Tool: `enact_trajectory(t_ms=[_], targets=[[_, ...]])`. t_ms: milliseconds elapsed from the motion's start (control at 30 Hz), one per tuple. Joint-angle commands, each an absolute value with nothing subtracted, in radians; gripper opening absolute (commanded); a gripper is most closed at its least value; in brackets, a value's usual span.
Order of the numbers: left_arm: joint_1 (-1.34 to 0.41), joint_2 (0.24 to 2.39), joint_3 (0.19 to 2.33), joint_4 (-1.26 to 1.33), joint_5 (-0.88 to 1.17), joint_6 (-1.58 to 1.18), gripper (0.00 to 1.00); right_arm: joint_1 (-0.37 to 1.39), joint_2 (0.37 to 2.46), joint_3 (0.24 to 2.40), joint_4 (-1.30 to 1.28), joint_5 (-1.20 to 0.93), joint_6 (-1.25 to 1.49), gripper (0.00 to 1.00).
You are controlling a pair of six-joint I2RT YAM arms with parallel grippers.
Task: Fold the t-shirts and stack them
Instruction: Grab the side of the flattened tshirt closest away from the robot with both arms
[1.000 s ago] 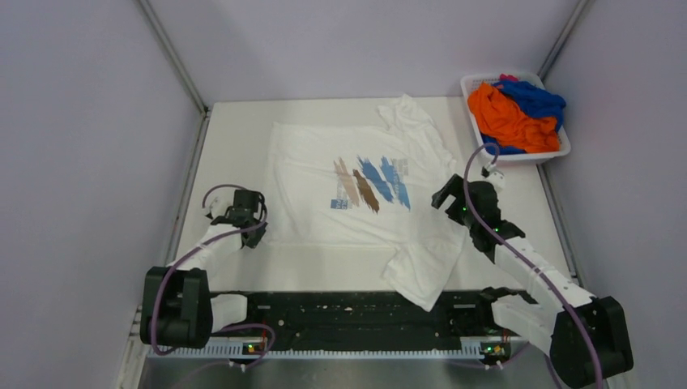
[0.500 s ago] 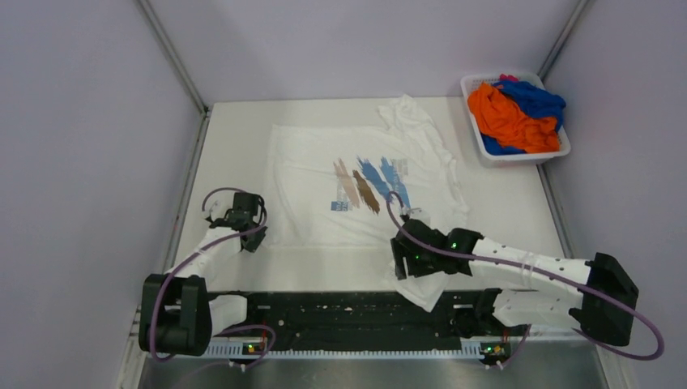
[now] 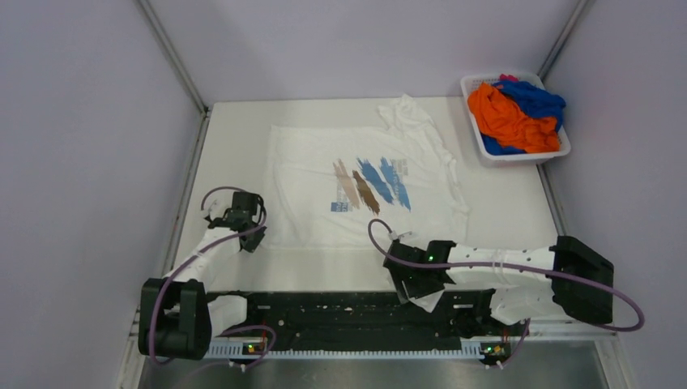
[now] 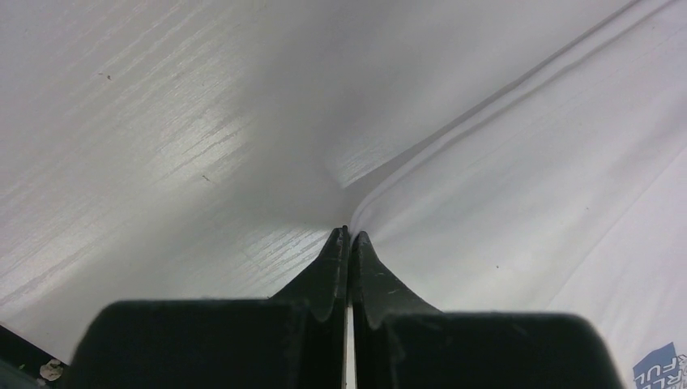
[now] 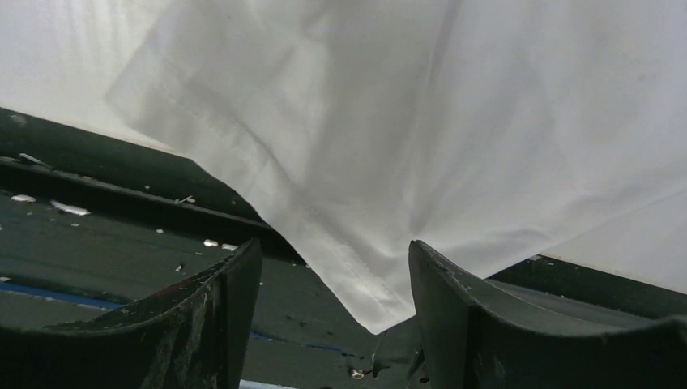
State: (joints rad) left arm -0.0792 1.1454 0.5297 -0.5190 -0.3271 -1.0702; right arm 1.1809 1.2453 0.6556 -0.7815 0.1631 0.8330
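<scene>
Overhead, we see a white t-shirt with a blue and brown brush-stroke print spread flat across the table. One sleeve spills over the near edge onto the black base rail. An orange t-shirt and a blue t-shirt lie heaped in a white basket at the far right corner.

The right gripper hovers low at the hanging sleeve. Its claw is partly wide, and the hemmed corner dangles between the fingers without touching either. The left gripper is pressed fully closed, its tips meeting the shirt's left hem edge. We cannot tell whether any cloth is caught between them.

We judge the main risk to be on the right. Only the tip of the sleeve lies within the claw, so closing here may pinch a sliver that slips free, or miss it altogether. Lifting by one corner could also drag the body and wrinkle the flat spread. If the left claw holds nothing, the hem may slide when the right side pulls. The fingers could also scrape the rail.
</scene>
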Motion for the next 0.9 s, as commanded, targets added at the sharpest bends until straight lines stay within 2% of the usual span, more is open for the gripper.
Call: enact_trajectory(t_ms=[0, 200, 300, 367, 400, 600, 867], targets=[[-0.078, 1.136, 0.578, -0.536, -0.351, -1.058, 0.00, 1.216, 1.295, 0.642, -0.782, 0.247, 0.916, 0.65], [-0.078, 1.136, 0.584, -0.538, -0.357, -1.063, 0.00, 1.216, 1.346, 0.633, -0.830, 0.359, 1.011, 0.50], [-0.078, 1.134, 0.586, -0.540, -0.357, -1.066, 0.00, 1.218, 1.372, 0.642, -0.859, 0.393, 1.064, 0.28], [-0.078, 1.130, 0.587, -0.546, -0.360, -1.066, 0.00, 1.217, 1.351, 0.644, -0.864, 0.390, 1.067, 0.03], [-0.078, 1.127, 0.588, -0.553, -0.364, -1.066, 0.00, 1.217, 1.335, 0.644, -0.857, 0.371, 1.056, 0.00], [-0.078, 1.083, 0.570, -0.628, -0.377, -1.082, 0.00, 1.259, 1.208, 0.635, -0.775, 0.126, 0.956, 0.00], [-0.077, 0.955, 0.525, -0.719, -0.424, -1.100, 0.00, 1.334, 1.171, 0.656, -0.887, 0.128, 1.026, 0.00]])
